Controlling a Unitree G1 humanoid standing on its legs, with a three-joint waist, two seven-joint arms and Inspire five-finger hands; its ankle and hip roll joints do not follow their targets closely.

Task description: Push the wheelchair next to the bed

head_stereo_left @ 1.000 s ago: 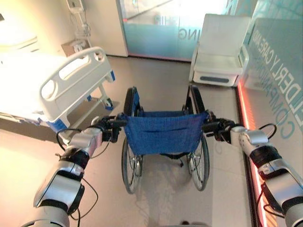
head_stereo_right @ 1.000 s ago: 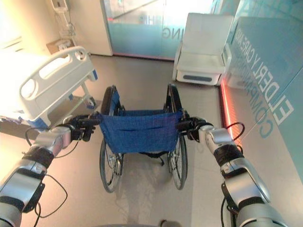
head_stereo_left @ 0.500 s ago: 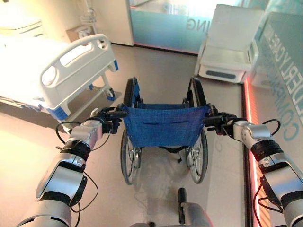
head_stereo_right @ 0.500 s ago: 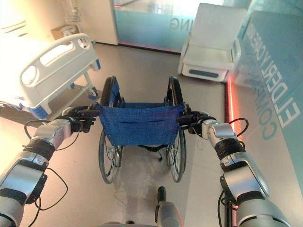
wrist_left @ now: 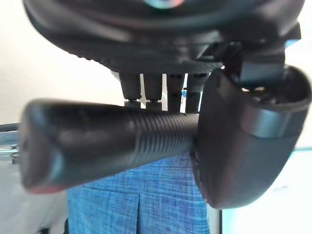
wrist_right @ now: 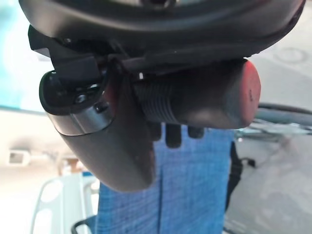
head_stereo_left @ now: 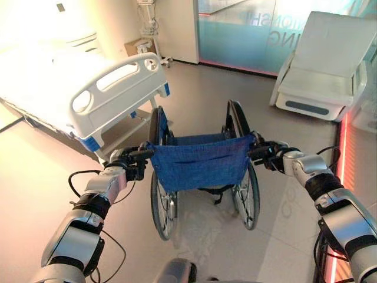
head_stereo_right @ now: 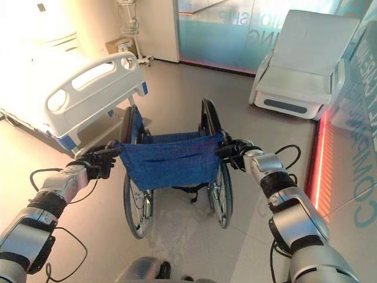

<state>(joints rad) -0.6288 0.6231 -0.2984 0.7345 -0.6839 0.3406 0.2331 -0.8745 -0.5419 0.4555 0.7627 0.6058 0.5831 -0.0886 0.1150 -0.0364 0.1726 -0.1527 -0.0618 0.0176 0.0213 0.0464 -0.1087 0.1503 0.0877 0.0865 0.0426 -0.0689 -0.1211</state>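
Ahead of the left hand and out to its side stands the white hospital bed with a moulded plastic footboard [head_stereo_left: 112, 94]. Between the two hands, with its front near that footboard, is the wheelchair with a blue cloth back, black tyres and spoked chrome wheels [head_stereo_left: 200, 162]; it is not yet alongside the bed. Beyond the right hand, well apart, sits a white padded recliner chair [head_stereo_left: 321, 73].

The left hand [head_stereo_left: 131, 164] has fingers and thumb curled round the black ribbed left push handle [wrist_left: 107, 141]. The right hand [head_stereo_left: 272, 157] is wrapped likewise round the black right push handle with a reddish end [wrist_right: 204, 95].

Risk: the left wheel or footrest could catch the bed frame if the push runs straight, and uneven pushing would swing the chair.
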